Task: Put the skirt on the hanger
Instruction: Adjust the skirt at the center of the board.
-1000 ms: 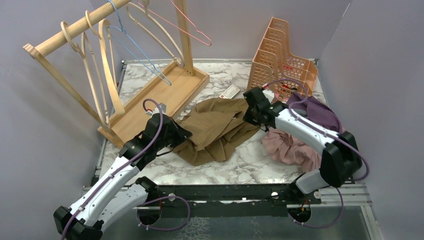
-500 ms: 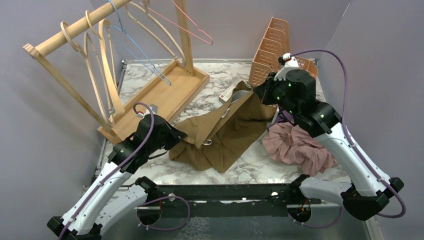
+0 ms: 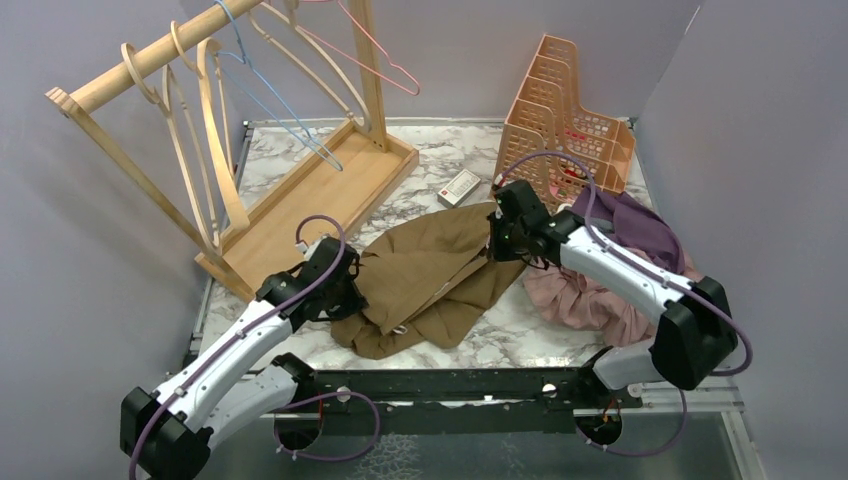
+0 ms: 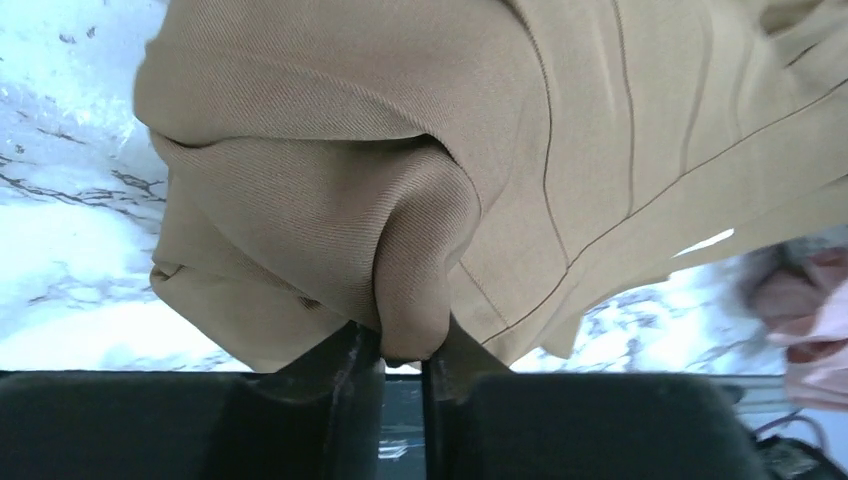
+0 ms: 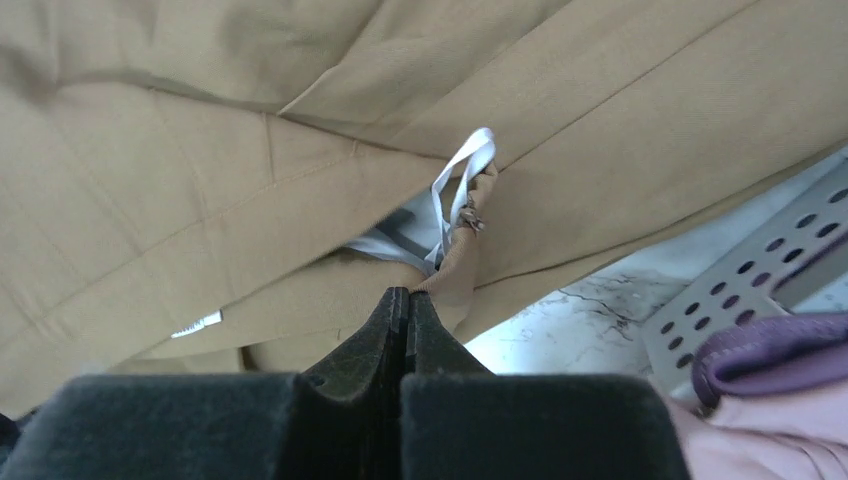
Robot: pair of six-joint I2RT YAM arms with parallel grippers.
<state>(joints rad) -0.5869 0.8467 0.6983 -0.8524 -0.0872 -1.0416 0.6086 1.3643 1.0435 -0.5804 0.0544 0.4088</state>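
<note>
The tan skirt lies crumpled on the desk, well apart from the hangers. The left end effector is opening to release a fold at one edge, and the right end effector is pinched shut on the opposite edge, beside a white loop. Only the right grip looks set, but fetching a hanger and draping the skirt remain undone.

The skirt was matt tan cloth with a fine diagonal twill weave. The table looked smooth and marble-patterned. At upper left, the rack was pale bare wood. At upper right, the organizer was perforated orange plastic.
</note>
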